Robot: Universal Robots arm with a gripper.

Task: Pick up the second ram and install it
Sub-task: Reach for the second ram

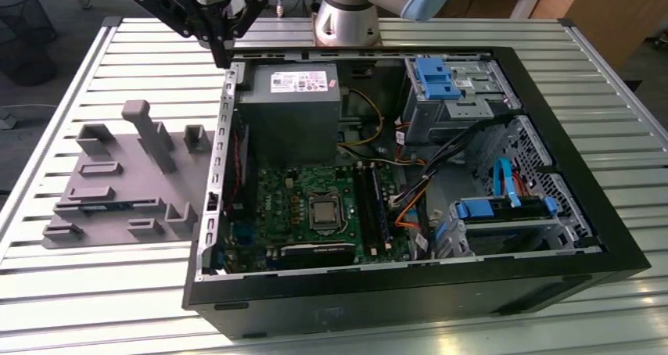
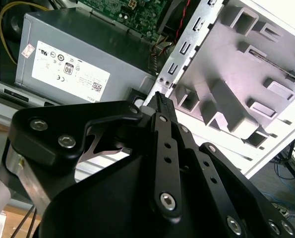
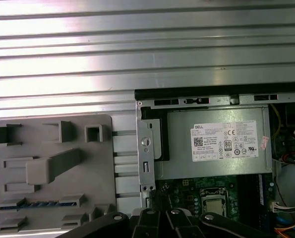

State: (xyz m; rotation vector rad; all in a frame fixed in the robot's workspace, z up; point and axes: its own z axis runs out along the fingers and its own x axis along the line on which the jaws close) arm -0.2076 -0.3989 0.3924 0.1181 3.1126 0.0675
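The ribbed table (image 1: 84,292) is shown in silver, the fixture plate (image 1: 115,191) in plain grey, the case (image 1: 418,291) and gripper (image 1: 222,60) in black, the motherboard (image 1: 277,202) in green, the drive brackets (image 1: 433,77) in blue.

Bright glare on slatted table (image 3: 147,54)

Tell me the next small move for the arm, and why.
Probably shift the gripper toward the exterior view's left, out over the grey fixture: it hangs above the computer case's edge beside the power supply, while the second ram lies in a slot of the fixture, with nothing touching it.
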